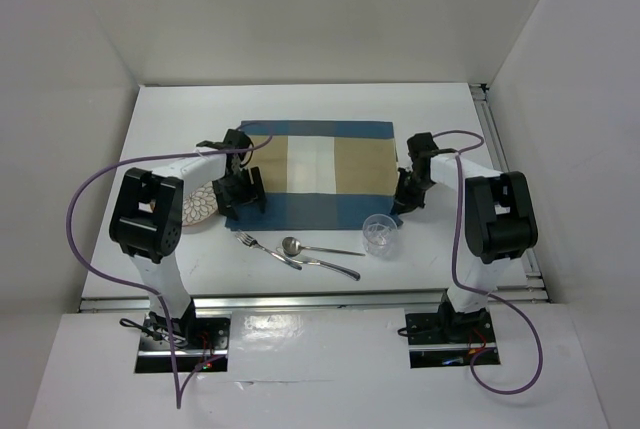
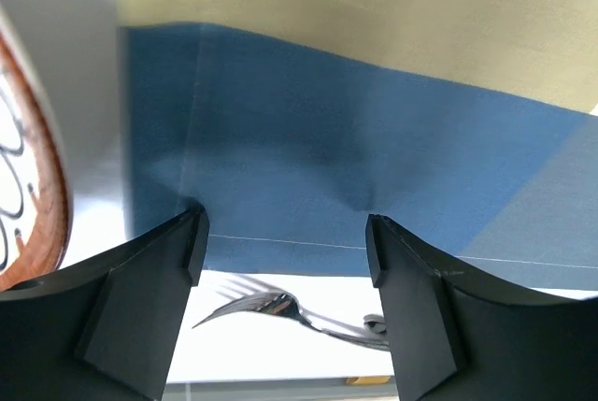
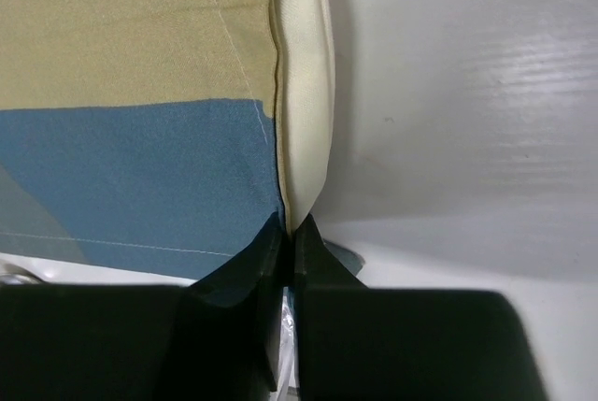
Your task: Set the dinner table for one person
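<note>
A blue-and-tan checked placemat [image 1: 318, 171] lies on the white dinner table [image 1: 170, 119]. My left gripper [image 1: 240, 194] is open over the placemat's near-left corner [image 2: 280, 139], nothing between its fingers. My right gripper [image 1: 405, 194] is shut on the placemat's right edge [image 3: 304, 121], which is lifted and folded up between the fingers. A patterned plate [image 1: 200, 204] lies left of the placemat, partly under the left arm; its rim shows in the left wrist view [image 2: 33, 195]. A fork [image 1: 268, 251], a spoon [image 1: 318, 248] and a clear glass [image 1: 380, 234] sit near the front.
A knife [image 1: 335, 268] lies beside the spoon. The fork [image 2: 280, 312] shows between the left fingers, on the table below the placemat edge. Metal rails [image 1: 505, 174] run along the table's right and front edges. White walls enclose the table.
</note>
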### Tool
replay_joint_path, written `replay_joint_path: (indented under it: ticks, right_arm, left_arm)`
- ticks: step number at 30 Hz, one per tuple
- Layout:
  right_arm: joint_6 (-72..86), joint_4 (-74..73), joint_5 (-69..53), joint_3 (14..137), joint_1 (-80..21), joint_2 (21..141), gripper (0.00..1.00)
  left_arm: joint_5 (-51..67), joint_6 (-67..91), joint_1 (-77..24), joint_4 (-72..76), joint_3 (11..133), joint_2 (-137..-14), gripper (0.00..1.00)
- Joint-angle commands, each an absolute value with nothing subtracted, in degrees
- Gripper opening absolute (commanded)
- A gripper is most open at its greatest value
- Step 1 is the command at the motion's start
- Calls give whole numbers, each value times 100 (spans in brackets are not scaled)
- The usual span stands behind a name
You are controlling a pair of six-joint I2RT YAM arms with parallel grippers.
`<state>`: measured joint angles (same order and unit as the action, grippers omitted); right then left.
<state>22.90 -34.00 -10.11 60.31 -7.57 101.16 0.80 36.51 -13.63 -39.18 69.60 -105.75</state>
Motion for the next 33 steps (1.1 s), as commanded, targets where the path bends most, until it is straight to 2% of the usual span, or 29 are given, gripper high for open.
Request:
replay_joint_path:
  ticks: [1,2,3,5,7,13,22,27,30,33]
  right_arm:
    - [2215,-3796,-598,6352,-729,9809,21]
    - [2215,-3945,-545,6468,-729,9748,54]
    - [2215,-4025,-545,6591,-729,9747,68]
    - [2215,-4279,-326,6977,-729,9555,88]
    - [2215,-4534,-159,7338,-729,9370,93]
    - [2215,-4904,-377,7489,-729,8642,95]
    - [2803,-4957,-1449,5688,-853,6892,92]
    - [3216,-4642,-1565,5028,-1318,6776,87]
    - [3278,-4501,-1336,4879,-1537,7004,81]
    - [3331,-4351,-1108,4825,-1591,7171,69]
  left_arm:
    - [-18,3656,-1336,-4306,7135,-10381,86]
    - [35,3587,-1336,-4428,7241,-10302,86]
    - [35,3534,-1336,-4499,7347,-10249,86]
    - [35,3481,-1336,-4736,7750,-10118,86]
    - [35,3411,-1397,-4877,8181,-10029,86]
    - [35,3349,-1450,-5168,8973,-9730,86]
    - [-386,3243,-1450,-5054,9026,-9193,86]
    - [-387,3243,-1450,-5054,9026,-9193,86]
    - [-387,3243,-1450,-5054,9026,-9193,86]
    - [-387,3243,-1450,-5054,9026,-9193,86]
